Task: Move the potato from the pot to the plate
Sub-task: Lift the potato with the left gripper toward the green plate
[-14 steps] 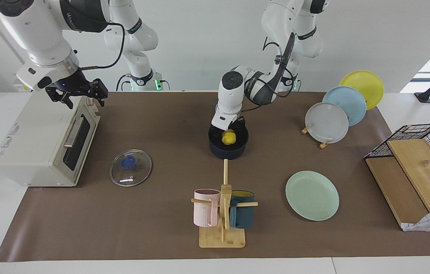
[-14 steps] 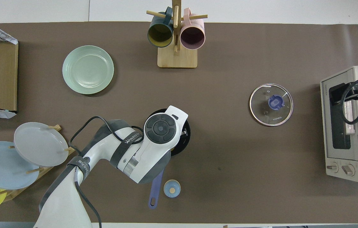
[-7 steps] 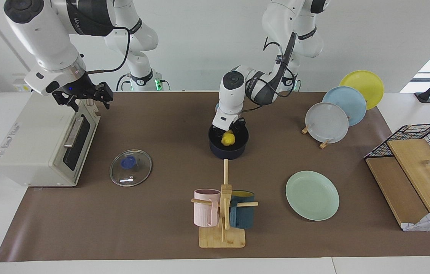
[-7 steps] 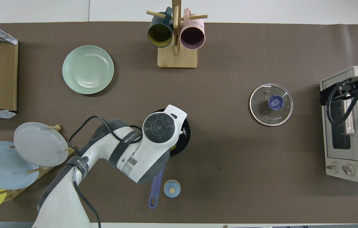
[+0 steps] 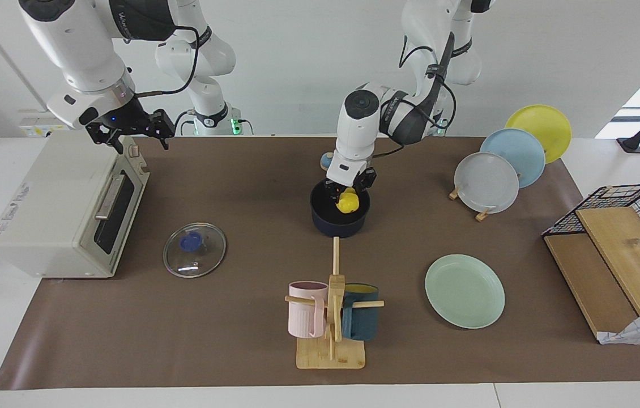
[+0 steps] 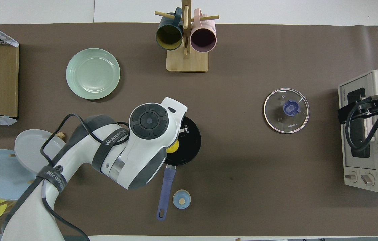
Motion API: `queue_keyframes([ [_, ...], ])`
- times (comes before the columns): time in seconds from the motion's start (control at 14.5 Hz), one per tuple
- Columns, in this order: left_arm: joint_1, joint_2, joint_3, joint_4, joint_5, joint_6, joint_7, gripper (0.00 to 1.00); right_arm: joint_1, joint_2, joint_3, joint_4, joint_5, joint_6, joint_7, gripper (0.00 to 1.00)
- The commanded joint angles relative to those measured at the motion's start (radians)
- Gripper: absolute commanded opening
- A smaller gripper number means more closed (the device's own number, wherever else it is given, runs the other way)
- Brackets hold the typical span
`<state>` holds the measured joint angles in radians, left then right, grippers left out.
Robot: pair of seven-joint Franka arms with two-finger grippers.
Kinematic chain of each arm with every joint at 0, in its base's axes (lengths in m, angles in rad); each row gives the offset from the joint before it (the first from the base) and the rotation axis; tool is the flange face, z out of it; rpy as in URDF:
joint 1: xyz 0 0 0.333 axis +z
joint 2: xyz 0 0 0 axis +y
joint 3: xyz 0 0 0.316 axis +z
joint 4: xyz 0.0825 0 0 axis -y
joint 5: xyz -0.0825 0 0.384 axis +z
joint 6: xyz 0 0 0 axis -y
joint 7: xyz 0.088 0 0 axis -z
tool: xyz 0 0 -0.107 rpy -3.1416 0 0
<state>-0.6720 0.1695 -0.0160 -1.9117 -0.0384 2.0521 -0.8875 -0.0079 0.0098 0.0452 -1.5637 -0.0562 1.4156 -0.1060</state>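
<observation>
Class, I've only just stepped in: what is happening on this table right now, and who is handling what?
The left gripper is shut on the small yellow toy potato and holds it just over the round dark navy saucepan, at about rim height. The pale mint-green plate lies bare, farther from the robots and toward the left arm's end of the table. The right gripper waits over the white toaster oven. The glass lid with its blue knob lies flat beside the oven.
</observation>
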Motion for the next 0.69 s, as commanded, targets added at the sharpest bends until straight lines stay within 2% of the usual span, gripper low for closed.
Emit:
queue_keyframes([
  [0.0,0.057,-0.015,0.001,0.103,-0.055,-0.133,0.080,0.00,-0.014,-0.019,0.007,-0.018,0.018,0.011,0.009,1.00],
  [0.28,0.214,0.008,0.004,0.304,-0.101,-0.312,0.267,0.00,-0.017,-0.016,-0.007,-0.012,0.010,0.025,0.009,1.00],
  [0.41,0.302,0.074,0.001,0.423,-0.106,-0.377,0.373,0.00,-0.018,-0.016,-0.004,-0.012,0.001,0.022,0.009,1.00],
  [0.62,0.417,0.108,0.002,0.468,-0.101,-0.365,0.539,0.00,-0.020,-0.014,-0.001,-0.012,-0.001,0.028,0.009,1.00],
])
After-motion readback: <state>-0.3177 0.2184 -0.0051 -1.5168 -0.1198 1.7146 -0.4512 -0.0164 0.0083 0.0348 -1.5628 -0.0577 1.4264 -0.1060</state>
